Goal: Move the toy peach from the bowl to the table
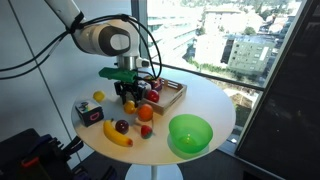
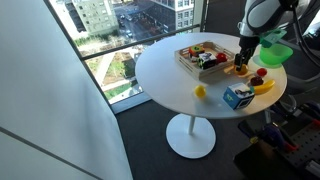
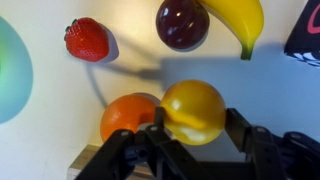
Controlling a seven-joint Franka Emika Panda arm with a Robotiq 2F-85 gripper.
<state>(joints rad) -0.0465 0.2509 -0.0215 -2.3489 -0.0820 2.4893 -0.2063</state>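
Near edge of the counter (image 1: 215, 105): the bowl (image 1: 190, 134) stands empty, so the lift-out looks done. Past it, mid-counter: the pincer (image 3: 196, 116) is pinching the toy peach (image 3: 193, 104), a finger on either side, low over the white top and just beside a redder fruit (image 3: 127, 116). The peach is clear of the surface. Left, by my reading: set it down, let go, back off. The wooden tray (image 1: 166, 90) sits beyond, at the far edge.
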